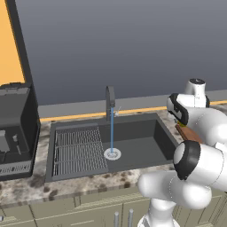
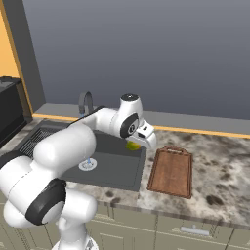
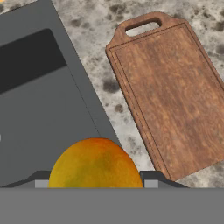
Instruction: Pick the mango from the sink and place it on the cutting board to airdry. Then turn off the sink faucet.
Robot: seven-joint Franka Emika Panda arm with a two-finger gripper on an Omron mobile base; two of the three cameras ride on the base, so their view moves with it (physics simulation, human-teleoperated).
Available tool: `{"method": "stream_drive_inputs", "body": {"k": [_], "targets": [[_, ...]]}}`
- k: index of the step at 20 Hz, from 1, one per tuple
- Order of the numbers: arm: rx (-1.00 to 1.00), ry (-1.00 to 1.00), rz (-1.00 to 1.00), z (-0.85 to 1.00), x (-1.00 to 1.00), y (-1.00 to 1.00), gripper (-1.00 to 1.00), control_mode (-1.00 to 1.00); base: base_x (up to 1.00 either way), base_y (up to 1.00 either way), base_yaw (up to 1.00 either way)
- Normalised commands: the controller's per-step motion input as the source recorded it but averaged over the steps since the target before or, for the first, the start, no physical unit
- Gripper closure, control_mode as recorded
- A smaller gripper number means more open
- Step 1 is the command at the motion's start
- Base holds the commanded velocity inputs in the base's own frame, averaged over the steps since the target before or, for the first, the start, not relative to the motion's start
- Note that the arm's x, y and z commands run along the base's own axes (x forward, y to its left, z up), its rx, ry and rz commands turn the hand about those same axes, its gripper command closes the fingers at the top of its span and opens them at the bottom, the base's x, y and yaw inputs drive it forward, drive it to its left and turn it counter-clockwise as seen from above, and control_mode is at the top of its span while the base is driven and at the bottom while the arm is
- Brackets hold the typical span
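Note:
The yellow-orange mango [image 3: 96,164] sits between my gripper's [image 3: 96,180] two fingertips, and the gripper is shut on it. In the right base view the gripper [image 2: 138,142] holds the mango [image 2: 132,145] in the air above the right edge of the dark grey sink [image 2: 117,168]. The reddish-brown cutting board [image 2: 171,171] lies on the counter just right of the sink, and it spreads ahead of the hand [image 3: 170,96]. The sink faucet [image 1: 109,101] stands behind the basin, with a thin blue stream [image 1: 111,133] running down to the drain [image 1: 112,154].
A ribbed wire rack [image 1: 77,150] covers the left part of the sink. A dark appliance [image 1: 15,128] stands on the speckled counter [image 2: 219,166] to the left. The grey wall runs behind the faucet. My own arm blocks much of the right side in the left base view.

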Motion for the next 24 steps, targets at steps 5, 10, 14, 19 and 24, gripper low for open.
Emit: {"method": "stream_drive_inputs", "body": {"k": [5,10,14,19,24], "targets": [[0.00,-0.02,0.00,-0.11,-0.04,-0.01,1.00,-1.00,0.00,0.00,0.00],[0.00,-0.06,0.00,-0.16,-0.25,-0.29,1.00,-1.00,0.00,0.00,0.00],[0.00,-0.03,0.00,-0.16,-0.18,-0.48,1.00,-1.00,0.00,0.00,0.00],[0.04,0.01,-0.06,-0.15,0.02,-0.38,1.00,-1.00,0.00,0.00,0.00],[0.05,0.01,-0.05,-0.17,0.01,-0.38,1.00,-1.00,0.00,0.00,0.00]]}}
